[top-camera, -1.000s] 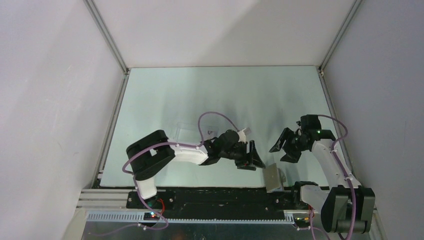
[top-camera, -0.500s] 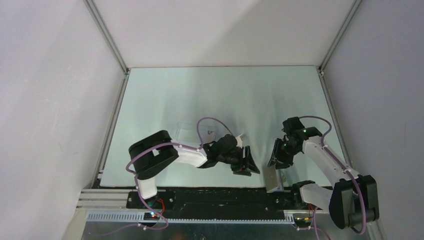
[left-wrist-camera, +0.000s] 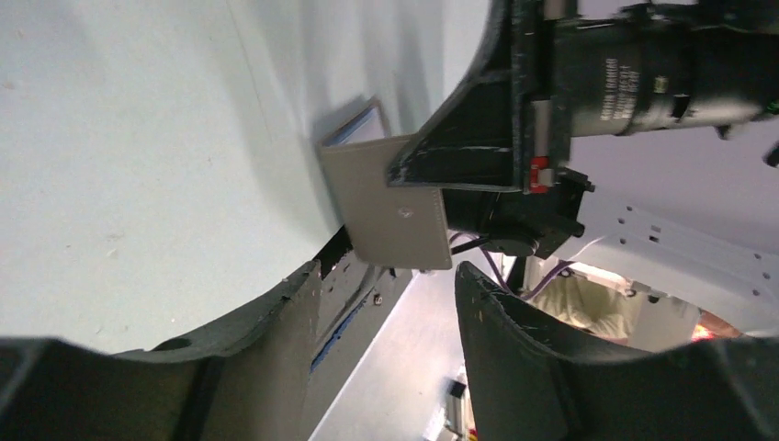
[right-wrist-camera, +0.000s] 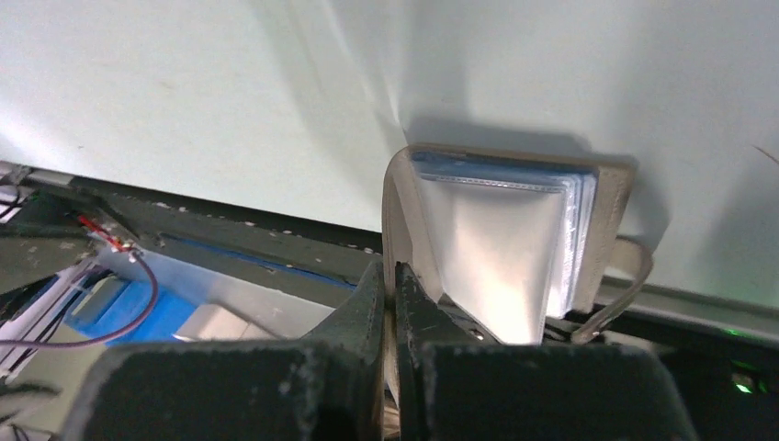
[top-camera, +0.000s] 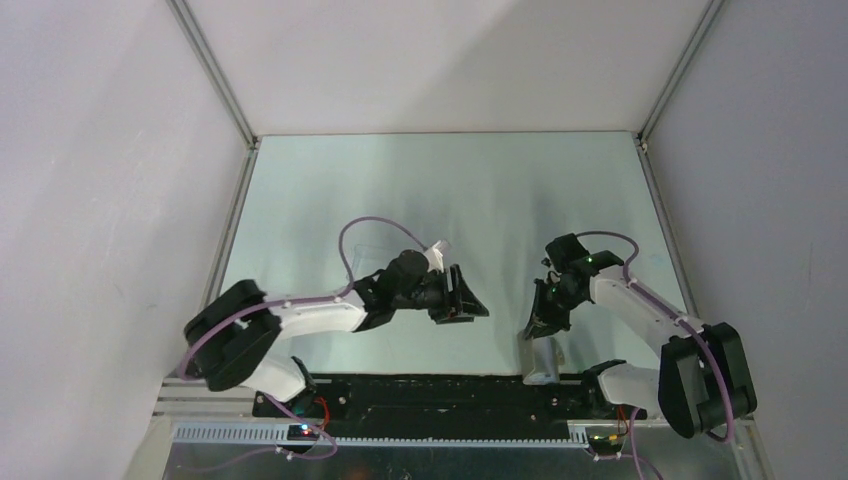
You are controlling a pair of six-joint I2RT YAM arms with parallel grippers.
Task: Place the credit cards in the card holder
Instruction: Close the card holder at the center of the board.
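The card holder (top-camera: pixel 543 360), grey-brown, stands open at the table's near edge. In the right wrist view its left flap (right-wrist-camera: pixel 397 207) is pinched between the shut fingers of my right gripper (right-wrist-camera: pixel 390 272), with blue lining and pale thin layers (right-wrist-camera: pixel 496 239) showing inside. I cannot tell whether those layers are the credit cards; no loose ones show. In the top view my right gripper (top-camera: pixel 533 325) is at the holder's top. My left gripper (top-camera: pixel 462 300) hangs open and empty to its left. In the left wrist view the left gripper (left-wrist-camera: pixel 386 308) faces the holder (left-wrist-camera: pixel 395 220).
The holder's strap and tab (right-wrist-camera: pixel 627 276) hang off its right side over the black rail (top-camera: pixel 430 390) at the table's near edge. A faint clear box outline (top-camera: pixel 372 255) lies behind the left arm. White walls close in the table on three sides.
My right gripper came down toward the near edge and shut on the holder's flap. The left arm swung left, away from the holder, with its gripper still open.
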